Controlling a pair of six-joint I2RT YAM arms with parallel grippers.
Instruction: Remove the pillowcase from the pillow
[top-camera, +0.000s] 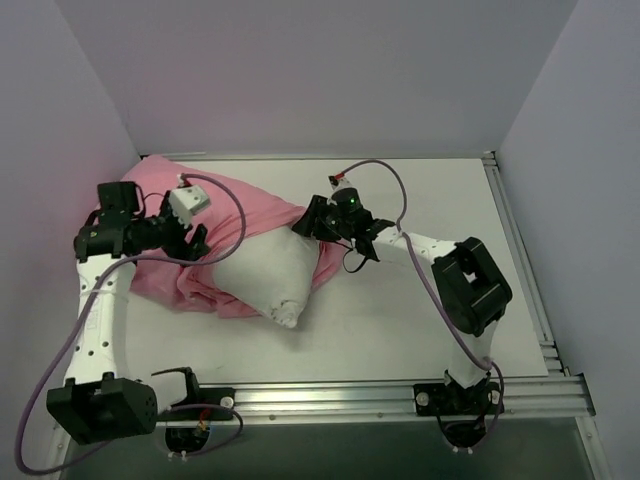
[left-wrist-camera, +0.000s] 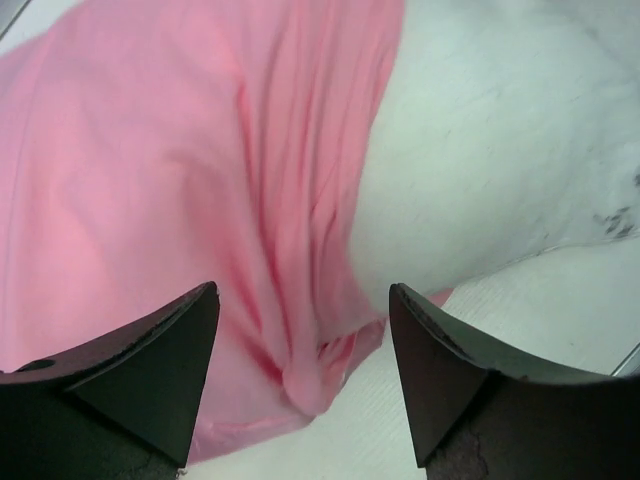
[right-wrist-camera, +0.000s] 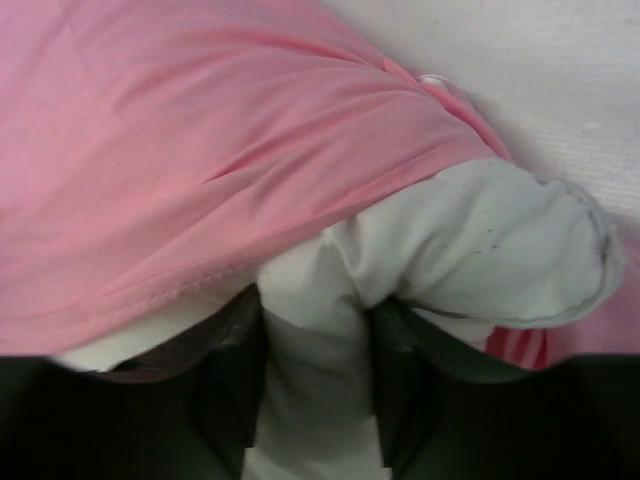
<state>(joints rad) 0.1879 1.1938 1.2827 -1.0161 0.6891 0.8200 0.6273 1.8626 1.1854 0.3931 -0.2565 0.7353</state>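
The pink pillowcase (top-camera: 240, 205) lies bunched at the table's back left, still over the far part of the off-white pillow (top-camera: 265, 275), whose near end sticks out bare. My left gripper (top-camera: 196, 243) is open well above the pink fabric (left-wrist-camera: 180, 170) at its edge, nothing between its fingers (left-wrist-camera: 160, 360); the pillow's bare side (left-wrist-camera: 480, 150) shows to the right. My right gripper (top-camera: 312, 222) is closing on a bunched corner of the pillow (right-wrist-camera: 315, 330), with the pillowcase hem (right-wrist-camera: 200, 170) right above it.
The white table (top-camera: 420, 300) is walled by grey panels left, back and right. A metal rail (top-camera: 380, 398) runs along the near edge by the arm bases. A cable (top-camera: 385, 170) loops above my right arm.
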